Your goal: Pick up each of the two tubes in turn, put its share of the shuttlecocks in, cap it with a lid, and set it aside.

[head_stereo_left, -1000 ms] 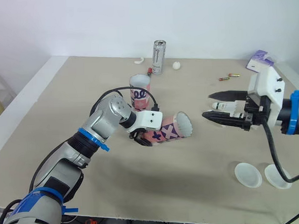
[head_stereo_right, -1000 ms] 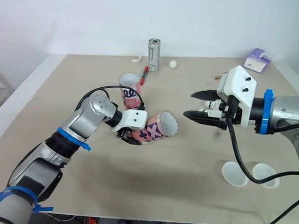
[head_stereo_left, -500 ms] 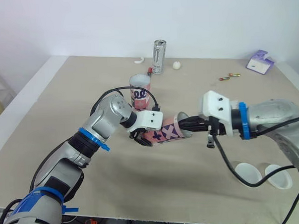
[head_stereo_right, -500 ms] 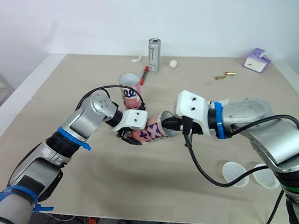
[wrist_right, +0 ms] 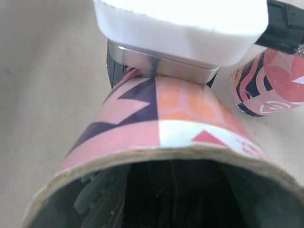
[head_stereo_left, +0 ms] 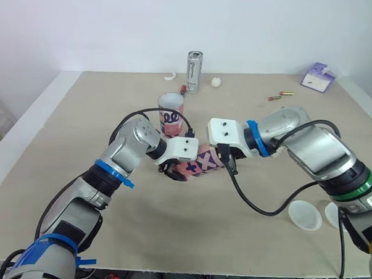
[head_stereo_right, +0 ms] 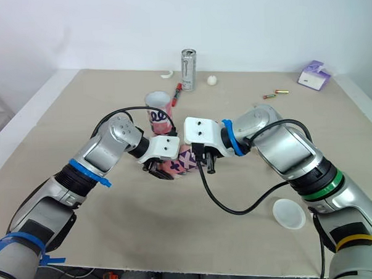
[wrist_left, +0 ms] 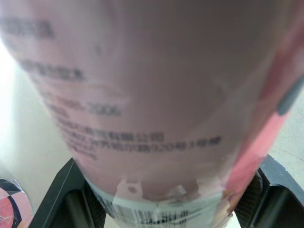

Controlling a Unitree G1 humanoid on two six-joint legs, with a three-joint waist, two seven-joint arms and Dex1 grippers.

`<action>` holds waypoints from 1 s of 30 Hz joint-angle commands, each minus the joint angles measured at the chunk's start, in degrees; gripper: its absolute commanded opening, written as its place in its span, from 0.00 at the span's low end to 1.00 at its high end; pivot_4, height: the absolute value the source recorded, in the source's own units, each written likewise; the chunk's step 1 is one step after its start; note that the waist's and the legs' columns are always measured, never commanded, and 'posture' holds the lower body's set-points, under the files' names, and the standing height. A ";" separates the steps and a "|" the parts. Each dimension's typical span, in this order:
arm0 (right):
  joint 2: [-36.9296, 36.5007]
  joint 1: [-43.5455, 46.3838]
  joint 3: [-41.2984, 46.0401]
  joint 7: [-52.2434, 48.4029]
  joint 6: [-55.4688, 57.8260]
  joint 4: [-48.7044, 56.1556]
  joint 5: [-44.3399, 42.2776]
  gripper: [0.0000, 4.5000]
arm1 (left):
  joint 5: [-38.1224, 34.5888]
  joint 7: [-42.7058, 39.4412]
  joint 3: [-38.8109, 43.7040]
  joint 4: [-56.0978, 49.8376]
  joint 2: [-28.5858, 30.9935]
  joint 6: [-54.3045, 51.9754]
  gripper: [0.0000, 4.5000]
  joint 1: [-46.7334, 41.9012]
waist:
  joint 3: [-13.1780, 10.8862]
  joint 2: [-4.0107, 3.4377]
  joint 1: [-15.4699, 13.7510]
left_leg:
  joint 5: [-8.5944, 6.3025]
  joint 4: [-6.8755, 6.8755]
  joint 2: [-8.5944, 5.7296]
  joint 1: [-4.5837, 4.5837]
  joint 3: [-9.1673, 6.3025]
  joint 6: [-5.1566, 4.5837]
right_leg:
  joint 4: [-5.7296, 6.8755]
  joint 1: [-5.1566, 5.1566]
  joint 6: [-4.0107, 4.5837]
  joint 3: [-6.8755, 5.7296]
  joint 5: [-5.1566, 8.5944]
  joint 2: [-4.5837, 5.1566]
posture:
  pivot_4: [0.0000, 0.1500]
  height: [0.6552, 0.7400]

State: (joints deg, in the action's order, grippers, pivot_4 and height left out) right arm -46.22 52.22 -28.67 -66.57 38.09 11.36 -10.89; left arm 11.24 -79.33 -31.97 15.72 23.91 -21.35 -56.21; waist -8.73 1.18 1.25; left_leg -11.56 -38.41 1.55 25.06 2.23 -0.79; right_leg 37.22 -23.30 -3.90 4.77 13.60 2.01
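Our left claw point(head_stereo_left: 175, 173) clamps the tube point(head_stereo_left: 202, 162); our right claw point(head_stereo_left: 226, 156) meets its mouth, and that claw is shut. We should steady the tube and push the shuttlecock point(wrist_right: 97, 197) straight in.

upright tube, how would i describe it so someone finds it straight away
On the beige table, come from the silver can at the far edge toward the robot. The upright tube stands there, just behind the left gripper. Unlike the held tube, gripped sideways, it stands free, mouth up.
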 commanded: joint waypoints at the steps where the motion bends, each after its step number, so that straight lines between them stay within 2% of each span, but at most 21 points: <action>1: 2.29 0.20 -2.52 -2.07 -1.82 -2.56 2.77 0.02 | 0.48 0.49 -1.49 -0.82 -1.19 0.43 0.65 0.59 | 0.01 -0.01 0.02 | 0.03 0.00 0.03 -0.02 -0.01 -0.01 | 0.01 -0.01 0.05 -0.01 -0.06 -0.07 | 1.00 1.00; 12: 2.70 0.43 2.54 -5.86 -1.08 -2.62 3.10 0.02 | 0.83 0.41 -1.10 -0.52 -1.08 0.47 0.65 0.93 | 0.05 -0.07 -0.02 | 0.07 0.03 0.24 -0.16 -0.03 -0.02 | 0.09 -0.05 0.31 0.01 -0.21 -0.37 | 1.00 1.00; 16: -0.06 0.19 9.00 -6.86 2.32 0.52 -0.88 0.02 | 0.94 0.33 -1.07 -0.35 -1.17 0.56 0.65 0.95 | 0.04 -0.07 -0.24 | 0.08 0.03 0.20 0.02 -0.01 -0.01 | 0.09 -0.13 0.28 0.01 -0.19 -0.11 | 1.00 1.00; 24: -7.95 -6.39 22.26 -6.33 8.39 8.03 -9.70 0.02 | 0.87 0.21 -1.17 -0.05 -0.97 0.99 0.65 1.16 | 0.00 -0.03 -0.53 | -0.07 0.05 -0.35 0.30 0.10 -0.18 | -0.11 -0.13 0.06 -0.03 0.02 0.56 | 1.00 1.00; 30: -12.42 -15.93 38.22 -3.68 13.93 11.06 -17.12 0.02 | -0.72 0.90 0.16 0.43 -1.65 2.36 0.65 1.85 | -0.01 -0.01 -0.77 | -0.07 0.05 -0.37 0.32 -0.02 -0.18 | -0.11 -0.08 0.04 -0.12 0.05 0.57 | 1.00 1.00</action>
State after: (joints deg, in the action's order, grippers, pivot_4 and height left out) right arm -57.65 37.57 3.03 -71.57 50.37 20.51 -25.25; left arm 10.96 -79.18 -31.36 15.29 23.06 -19.73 -55.59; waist -8.73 1.17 0.48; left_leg -11.63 -38.35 1.18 25.38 2.21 -0.97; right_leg 37.10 -23.37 -3.86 4.64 13.65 2.58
